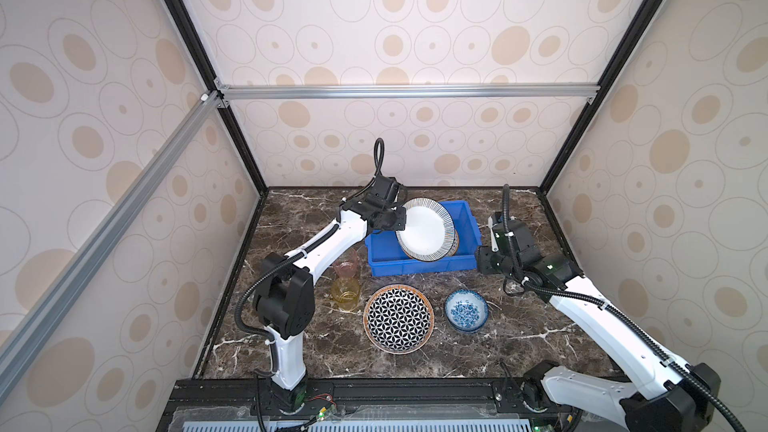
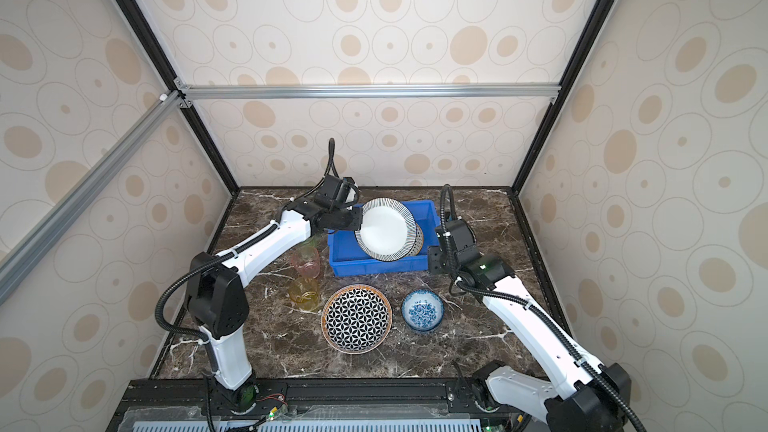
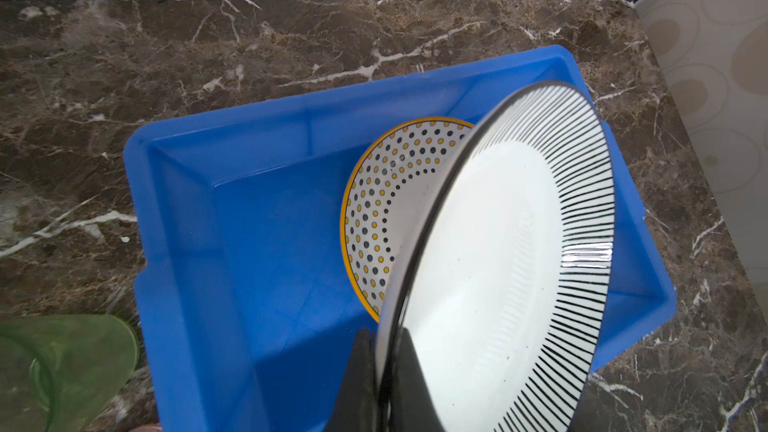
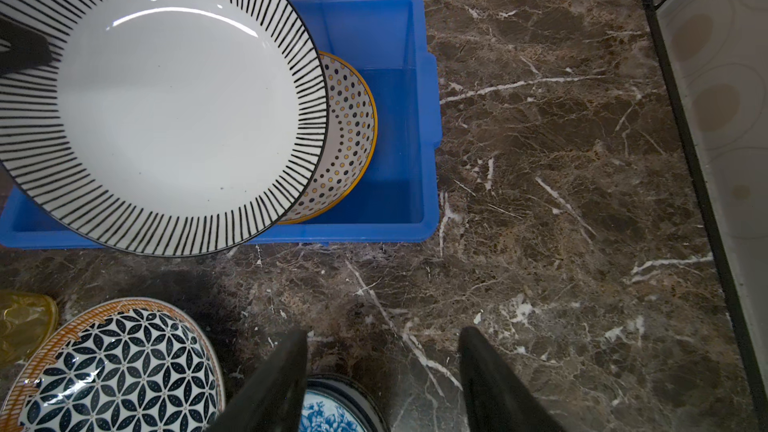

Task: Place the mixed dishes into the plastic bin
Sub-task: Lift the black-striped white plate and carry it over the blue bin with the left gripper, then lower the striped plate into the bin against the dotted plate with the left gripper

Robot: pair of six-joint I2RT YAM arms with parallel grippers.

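Here, striped plate hides dotted plate except a four-o'clock sliver; left gripper clamps the striped rim at nine o'clock; right gripper gapes, empty.

A robotics lab booth: aluminium frame, panels papered with beige ovals, a marble-look tabletop, left arm and right arm bolted to a black rail
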